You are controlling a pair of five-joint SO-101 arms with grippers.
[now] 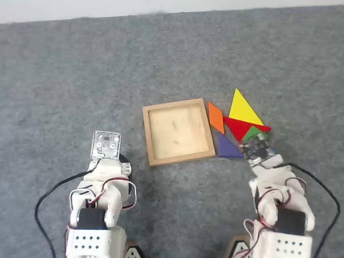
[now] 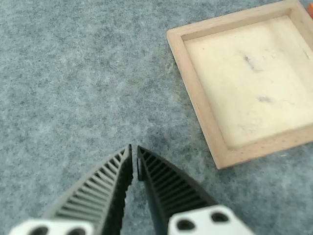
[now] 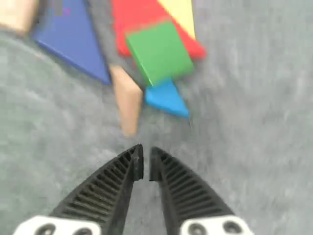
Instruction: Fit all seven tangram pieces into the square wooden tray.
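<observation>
Wooden and bare inside, the square tray (image 1: 147, 136) holds no piece yet, so by my reckoning all the fitting is left. The pieces huddle on the grey felt (image 1: 69, 71) at its 3 o'clock. The orange parallelogram (image 1: 216, 117) lies just beside the rim, its long axis running 11 to 5 o'clock, and the yellow triangle (image 1: 242, 108) points its sharp tip toward 12. The red triangle (image 1: 237, 127), green square (image 1: 254, 133) and blue triangle (image 1: 227, 146) lie nearer the arms. The right gripper (image 3: 145, 149) sits at the cluster's 6 o'clock, pinched to a slit and holding nothing. The left gripper (image 2: 134, 149), at the tray's 8 o'clock, is likewise closed and empty.
</observation>
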